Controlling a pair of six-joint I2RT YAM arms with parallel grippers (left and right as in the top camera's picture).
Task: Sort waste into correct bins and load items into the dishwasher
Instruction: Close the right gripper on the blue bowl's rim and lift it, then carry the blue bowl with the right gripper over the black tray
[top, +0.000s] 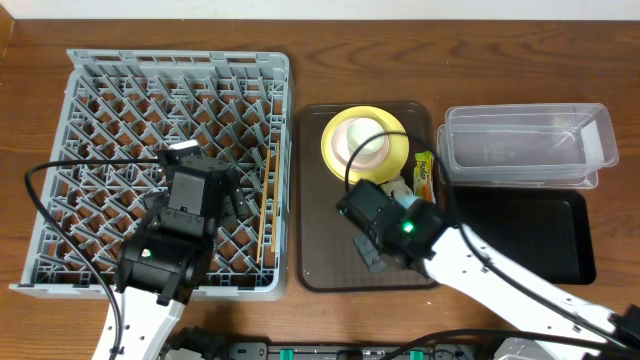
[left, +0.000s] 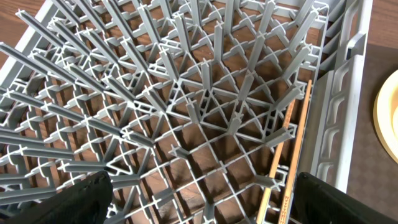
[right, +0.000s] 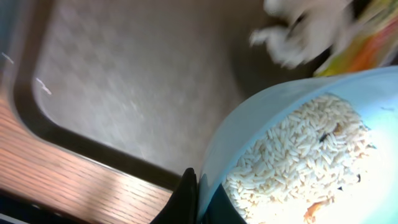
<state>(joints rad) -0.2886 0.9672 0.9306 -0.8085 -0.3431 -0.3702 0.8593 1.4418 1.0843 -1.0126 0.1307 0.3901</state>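
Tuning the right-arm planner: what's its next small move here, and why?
Probably lift the bowl clear of the brown tray and swing it toward the tub. The right jaws look clamped on its rim, and rice sits inside, so it likely needs emptying before racking.

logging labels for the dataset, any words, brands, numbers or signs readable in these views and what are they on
No text can be read in any view.
Snack wrapper: dark print on its yellow-green face, too small in the overhead view and blurred in the right wrist view.
Light blue bowl and grey dish rack: no markings seen.
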